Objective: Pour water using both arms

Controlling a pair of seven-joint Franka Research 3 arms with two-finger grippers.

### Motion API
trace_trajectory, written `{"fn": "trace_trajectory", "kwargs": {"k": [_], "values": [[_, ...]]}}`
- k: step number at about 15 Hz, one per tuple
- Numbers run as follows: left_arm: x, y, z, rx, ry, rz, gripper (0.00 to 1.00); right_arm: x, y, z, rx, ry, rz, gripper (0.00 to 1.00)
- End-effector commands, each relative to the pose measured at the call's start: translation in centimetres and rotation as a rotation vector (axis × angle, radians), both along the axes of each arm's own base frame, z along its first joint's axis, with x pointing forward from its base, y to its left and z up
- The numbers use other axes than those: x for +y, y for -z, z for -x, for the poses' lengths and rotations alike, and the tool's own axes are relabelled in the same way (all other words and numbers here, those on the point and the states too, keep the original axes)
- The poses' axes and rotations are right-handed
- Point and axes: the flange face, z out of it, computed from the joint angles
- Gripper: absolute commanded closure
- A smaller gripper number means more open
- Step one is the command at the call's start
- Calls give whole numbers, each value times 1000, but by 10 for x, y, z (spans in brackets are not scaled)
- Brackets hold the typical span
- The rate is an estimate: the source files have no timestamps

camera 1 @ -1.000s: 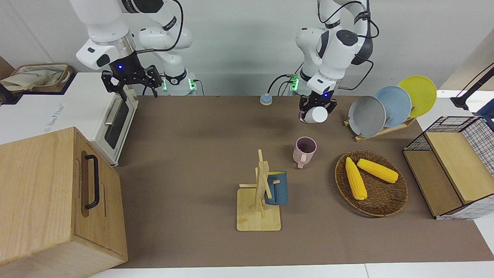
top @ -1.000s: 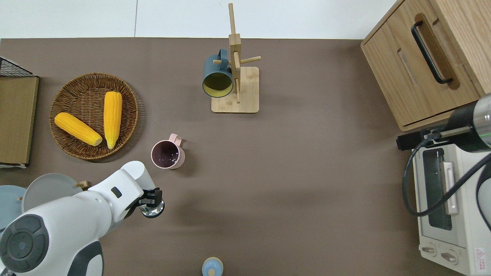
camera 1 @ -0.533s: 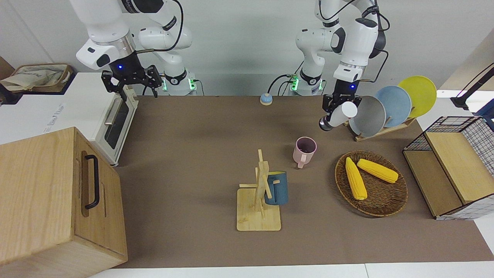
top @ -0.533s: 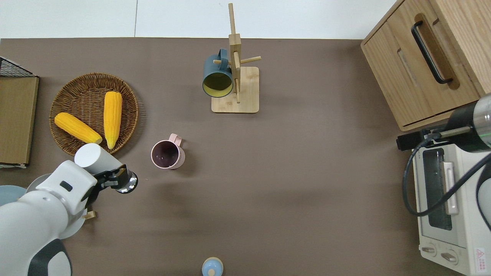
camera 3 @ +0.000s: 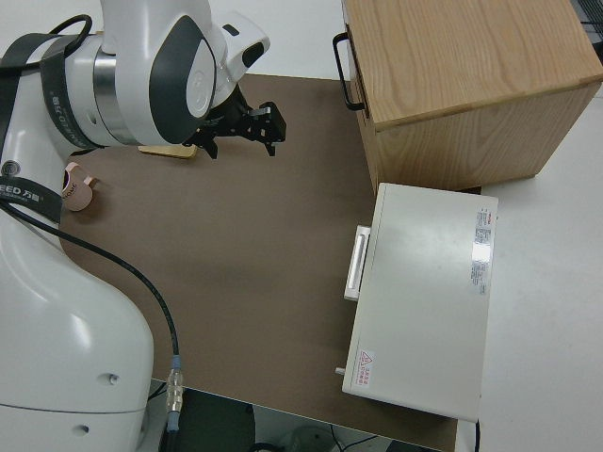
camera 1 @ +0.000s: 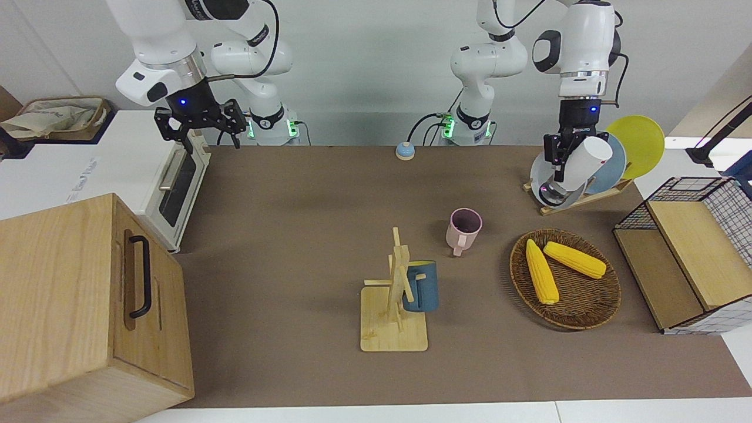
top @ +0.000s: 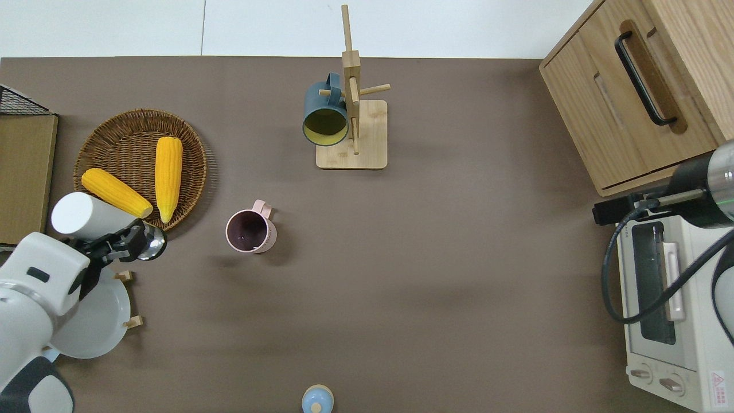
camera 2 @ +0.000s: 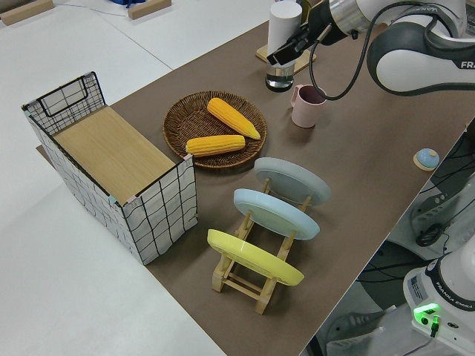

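Observation:
My left gripper [camera 1: 558, 156] is shut on a white bottle [camera 1: 583, 161] with a silvery end, which it holds tilted in the air. From overhead the bottle [top: 90, 219] and the left gripper [top: 118, 243] hang over the table edge of the wicker basket, next to the plate rack. In the left side view the bottle [camera 2: 283, 33] stands close to a pink mug [camera 2: 307, 105]. That pink mug [top: 250, 231] stands upright on the brown mat, apart from the bottle, toward the table's middle. My right gripper [camera 1: 200, 126] is open, its arm parked.
A wicker basket [camera 1: 587, 306] holds two corn cobs. A rack [camera 1: 581, 197] carries grey, blue and yellow plates. A wooden mug tree [camera 1: 396, 282] bears a blue mug [camera 1: 423, 288]. A wooden cabinet [camera 1: 76, 299], a toaster oven [camera 1: 170, 188] and a wire crate [camera 1: 693, 252] line the table's ends.
The left arm has swung the bottle away from the pink mug toward its own end of the table, to the basket and plate rack. The right arm has not moved.

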Motion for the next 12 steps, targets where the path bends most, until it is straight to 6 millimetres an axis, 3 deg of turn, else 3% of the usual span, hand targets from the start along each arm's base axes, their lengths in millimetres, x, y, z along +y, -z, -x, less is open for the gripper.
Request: {"fn": "trace_trajectory", "kwargs": {"k": [1,2,8,12], "values": [[30,-33,-31,-53,-26,-78,1000,0,-3,-1,-11,-14,-4,15],[35,-37,-36,-60,-27,-85,1000,0,-3,-1,-11,-14,-4,15],[114,-71,-72,-33,-40,-172,1000,0,-3,-1,-11,-14,-4,15],[145,-67,-84,-27,-50,-162,1000,0,-3,-1,-11,-14,-4,15]]}}
